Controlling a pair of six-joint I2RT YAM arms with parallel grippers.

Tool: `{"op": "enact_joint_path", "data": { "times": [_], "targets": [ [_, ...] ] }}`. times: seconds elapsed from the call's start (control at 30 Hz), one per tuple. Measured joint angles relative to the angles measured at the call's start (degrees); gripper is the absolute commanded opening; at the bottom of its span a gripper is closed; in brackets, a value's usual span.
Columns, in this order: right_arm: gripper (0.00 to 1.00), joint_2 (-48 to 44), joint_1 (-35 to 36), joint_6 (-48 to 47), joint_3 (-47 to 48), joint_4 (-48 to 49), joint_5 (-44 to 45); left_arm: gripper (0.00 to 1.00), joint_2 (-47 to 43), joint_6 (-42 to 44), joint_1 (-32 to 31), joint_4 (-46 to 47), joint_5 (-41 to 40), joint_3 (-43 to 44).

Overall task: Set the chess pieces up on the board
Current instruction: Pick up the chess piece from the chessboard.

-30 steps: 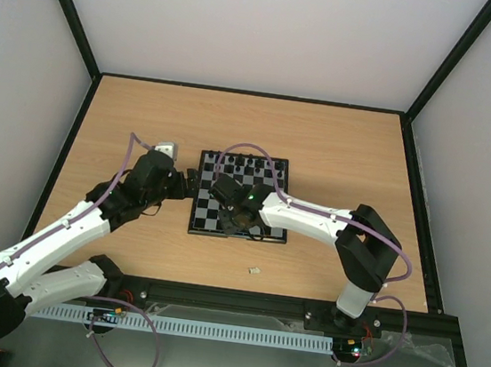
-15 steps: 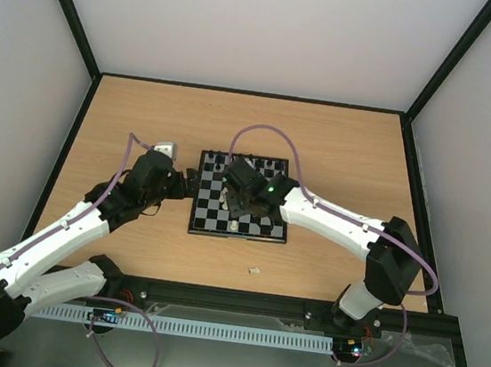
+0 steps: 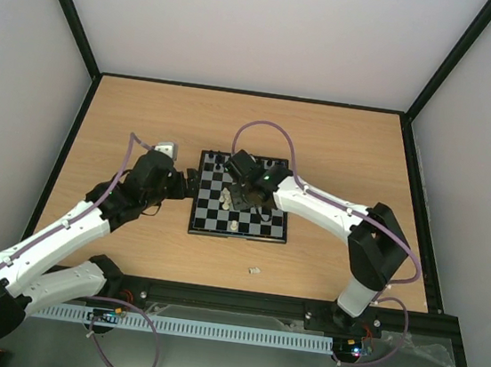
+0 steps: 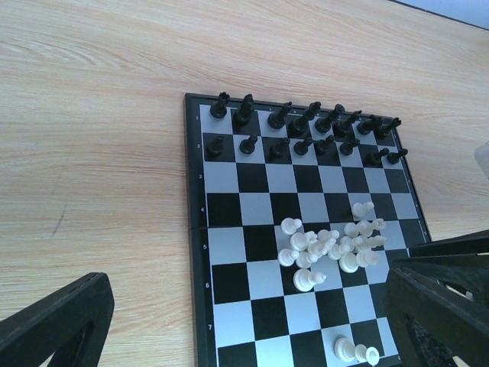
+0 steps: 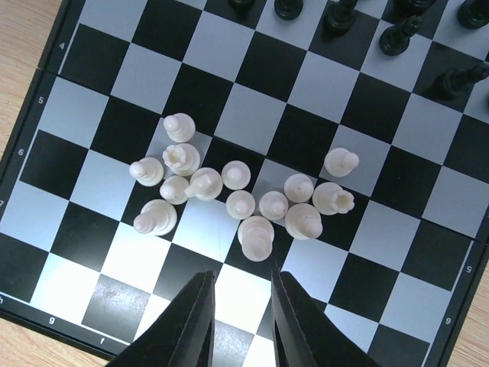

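From above, the board [image 3: 237, 229] lies on a pale wood-grain counter [image 3: 348, 151]. The left fingers [image 3: 191, 183] sit at its left edge. The right fingers [image 3: 246, 193] hang over its middle and hide some squares. A small pale object [image 3: 254, 270] lies on the bare counter, well apart from both and nearer the arm bases.

In the left wrist view, the matte black left fingers stand wide apart with nothing between them. Ahead of them, black chess pieces [image 4: 306, 126] fill two rows at the board's far side. The white chess pieces [image 4: 328, 248] are bunched, all standing upright, between the fingers and those rows. Two more white ones [image 4: 355, 352] sit close to the right-hand finger. Small numerals run along the black border.

In the right wrist view, the right fingers are slightly apart and hold nothing. The glossy white cluster [image 5: 241, 191] lies just beyond their tips. Border marks read 4 to 7, then g and f.
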Motion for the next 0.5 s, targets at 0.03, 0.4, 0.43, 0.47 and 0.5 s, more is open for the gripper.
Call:
{"op": "enact_joint_path", "data": {
  "times": [0.03, 0.4, 0.43, 0.47, 0.5],
  "targets": [
    [0.23, 0.28, -0.07, -0.11, 0.11, 0.0, -0.17, 1.0, 0.09, 0.0, 0.0, 0.0, 0.0, 0.0],
    [0.3, 3.45, -0.28, -0.76, 0.83, 0.02, -0.9, 0.99, 0.48, 0.0, 0.0, 0.0, 0.0, 0.0],
    [0.3, 3.67, -0.37, -0.83, 0.83, 0.02, -0.87, 0.99, 0.48, 0.0, 0.0, 0.0, 0.0, 0.0],
    [0.29, 3.8, -0.46, -0.96, 0.85, 0.02, -0.87, 0.99, 0.48, 0.0, 0.0, 0.0, 0.0, 0.0],
    [0.29, 3.93, -0.55, -0.98, 0.85, 0.04, -0.9, 0.99, 0.48, 0.0, 0.0, 0.0, 0.0, 0.0]
  ]
}}
